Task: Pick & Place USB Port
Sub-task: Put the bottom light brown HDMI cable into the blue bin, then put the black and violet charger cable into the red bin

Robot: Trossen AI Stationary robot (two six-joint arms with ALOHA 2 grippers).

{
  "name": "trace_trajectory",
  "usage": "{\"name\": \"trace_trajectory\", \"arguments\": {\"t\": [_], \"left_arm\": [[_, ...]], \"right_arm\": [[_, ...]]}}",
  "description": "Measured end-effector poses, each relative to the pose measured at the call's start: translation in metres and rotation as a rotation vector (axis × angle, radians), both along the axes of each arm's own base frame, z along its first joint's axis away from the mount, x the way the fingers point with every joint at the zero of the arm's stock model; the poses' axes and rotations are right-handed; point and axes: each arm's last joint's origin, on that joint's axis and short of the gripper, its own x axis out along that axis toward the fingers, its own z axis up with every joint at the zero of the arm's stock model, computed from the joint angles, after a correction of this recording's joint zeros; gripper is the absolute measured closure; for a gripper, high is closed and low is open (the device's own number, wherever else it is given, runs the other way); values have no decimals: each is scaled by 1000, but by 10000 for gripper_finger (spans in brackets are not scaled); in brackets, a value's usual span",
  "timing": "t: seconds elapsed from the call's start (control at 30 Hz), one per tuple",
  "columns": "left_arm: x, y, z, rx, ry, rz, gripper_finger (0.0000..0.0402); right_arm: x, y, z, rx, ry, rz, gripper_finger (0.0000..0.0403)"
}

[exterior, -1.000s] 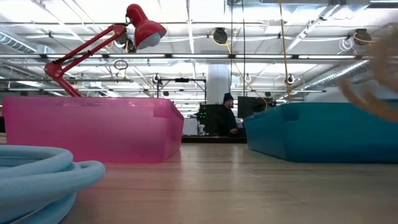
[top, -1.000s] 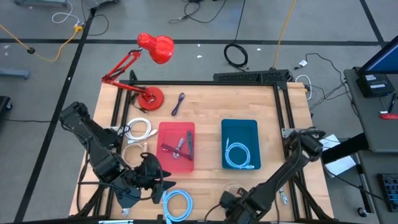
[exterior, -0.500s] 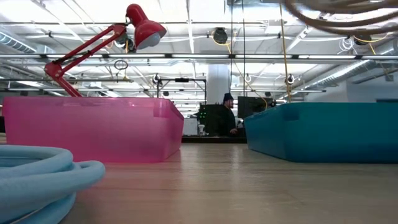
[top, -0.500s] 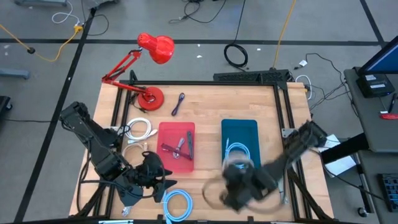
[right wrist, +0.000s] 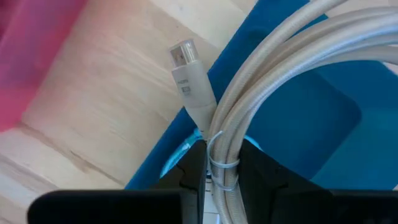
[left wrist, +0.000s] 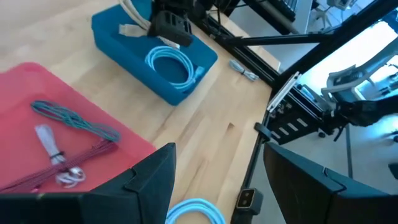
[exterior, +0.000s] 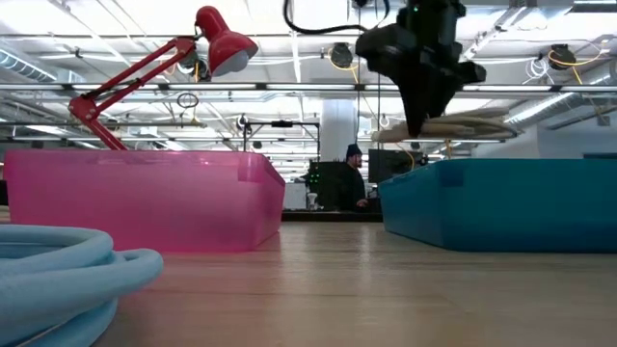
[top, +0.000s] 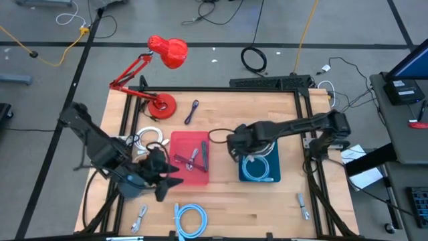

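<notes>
1. You are at the placing step: your right gripper point(right wrist: 217, 163) hangs over the blue bin point(top: 273, 137), jaws clamped on a bundled white cable point(right wrist: 283, 68).
2. The cable's plug point(right wrist: 186, 68) sticks out past the bin's wall, over the bench point(top: 221, 207).
3. A light-blue coil point(top: 257, 167) already lies in that bin; judge your drop so the white one lands beside or on it, fully inside.
4. Next, bring the bundle lower and further inside the walls, then part the jaws.
5. Your left gripper point(left wrist: 214, 186) waits near the red bin point(top: 180, 177), jaws apart and holding nothing.
</notes>
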Motion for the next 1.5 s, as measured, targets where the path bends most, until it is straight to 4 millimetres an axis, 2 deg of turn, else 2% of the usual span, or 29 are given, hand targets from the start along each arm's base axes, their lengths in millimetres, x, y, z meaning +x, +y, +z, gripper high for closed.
{"name": "trace_trajectory", "arguments": {"t": [0.27,0.43,0.63,0.9,1.13,1.2,1.37,1.5], "left_arm": [[-37,17,15,24,-14,33,156],[-51,29,19,50,-16,68,156],[-58,40,22,62,-19,107,156],[-61,43,24,58,-30,120,156],[-61,43,24,57,-31,121,156],[-61,43,24,55,-31,122,156],[-61,42,24,49,-32,126,156],[-60,42,24,54,-32,125,156]], "right_arm": [[-36,-5,-15,21,-53,-122,351],[-38,-4,-33,84,-133,-128,351],[-30,-2,-43,130,-244,-109,351],[-39,-5,-53,113,-172,-110,351],[-40,-7,-60,113,-180,-120,351],[-40,-7,-60,114,-176,-129,333],[-43,-7,-61,112,-146,-130,222],[-42,-7,-60,115,-161,-126,164]]}}
